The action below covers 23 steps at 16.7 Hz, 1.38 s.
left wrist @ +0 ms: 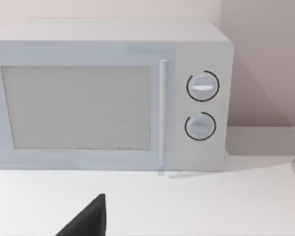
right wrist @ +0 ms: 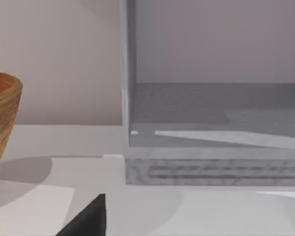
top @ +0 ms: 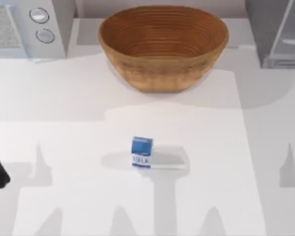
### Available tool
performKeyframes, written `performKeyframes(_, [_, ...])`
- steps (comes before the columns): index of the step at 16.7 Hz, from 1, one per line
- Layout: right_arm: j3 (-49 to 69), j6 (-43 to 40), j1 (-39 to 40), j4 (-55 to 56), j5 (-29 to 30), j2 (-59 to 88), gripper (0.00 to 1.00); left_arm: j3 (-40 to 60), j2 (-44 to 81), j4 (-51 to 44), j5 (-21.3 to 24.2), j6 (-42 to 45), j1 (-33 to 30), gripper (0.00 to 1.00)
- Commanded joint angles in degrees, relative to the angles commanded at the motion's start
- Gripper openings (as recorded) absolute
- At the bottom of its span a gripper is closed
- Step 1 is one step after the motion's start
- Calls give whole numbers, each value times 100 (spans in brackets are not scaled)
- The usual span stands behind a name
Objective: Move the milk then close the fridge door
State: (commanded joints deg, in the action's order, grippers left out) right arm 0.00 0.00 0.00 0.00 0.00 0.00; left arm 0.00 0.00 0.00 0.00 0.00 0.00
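With the milk [top: 141,152] standing alone mid-worktop [top: 64,98], near of the basket [top: 163,46], and finger state impossible to tell, you risk toppling that light carton by approaching off-centre.

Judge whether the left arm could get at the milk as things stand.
Probably yes: the milk stands upright alone mid-table, the basket well behind it, and bare table lies between it and the left side.
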Motion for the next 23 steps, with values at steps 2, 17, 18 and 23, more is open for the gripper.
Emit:
performKeyframes(2, [1, 1, 12, 12, 12, 12, 100, 0, 0, 0, 0, 0, 0, 100])
performKeyframes(17, [121, 83, 4675, 3667, 4696, 3860, 100, 0, 0, 0, 0, 0, 0, 100])
performKeyframes(18, [127, 90, 4903, 3851, 4927, 4054, 100, 0, 0, 0, 0, 0, 0, 100])
performKeyframes(23, [138, 104, 5293, 4180, 5318, 4401, 100, 0, 0, 0, 0, 0, 0, 100])
